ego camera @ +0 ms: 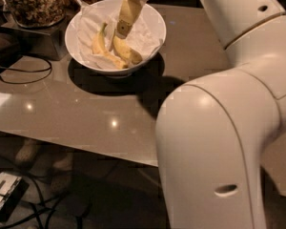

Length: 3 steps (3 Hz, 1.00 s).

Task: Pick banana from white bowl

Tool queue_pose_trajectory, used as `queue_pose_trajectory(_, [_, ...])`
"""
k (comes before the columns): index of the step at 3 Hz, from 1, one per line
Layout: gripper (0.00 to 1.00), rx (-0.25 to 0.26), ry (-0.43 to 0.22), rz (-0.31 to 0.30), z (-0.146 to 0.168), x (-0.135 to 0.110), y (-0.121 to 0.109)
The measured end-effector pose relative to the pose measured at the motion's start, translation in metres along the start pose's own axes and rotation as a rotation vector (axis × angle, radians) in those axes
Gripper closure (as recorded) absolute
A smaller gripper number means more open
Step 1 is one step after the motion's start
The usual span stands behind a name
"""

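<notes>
The end effector, whose opening and hold I cannot tell, hangs above the bowl, with the banana just below at 5 o'clock, its long axis running 11 to 4.

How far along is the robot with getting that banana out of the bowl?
Reaching is not done yet: the gripper is above the white bowl, over the upper end of the banana. Lowering to the banana appears to be the step in hand. Left to do: grip it and lift it out; the banana lies in the bowl beside a second banana.
</notes>
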<state>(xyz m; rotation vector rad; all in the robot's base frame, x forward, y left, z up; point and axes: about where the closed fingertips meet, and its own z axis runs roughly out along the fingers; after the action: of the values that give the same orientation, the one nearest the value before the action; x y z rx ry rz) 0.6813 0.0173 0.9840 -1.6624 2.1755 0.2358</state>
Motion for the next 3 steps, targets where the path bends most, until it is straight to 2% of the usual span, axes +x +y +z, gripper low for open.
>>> queue_pose_trajectory(1, [0.33,-0.023,-0.001,0.031,0.017,0.001,-0.008])
queue_pose_trajectory(3, [0.30,-0.066,0.037,0.125,0.059,0.008,-0.021])
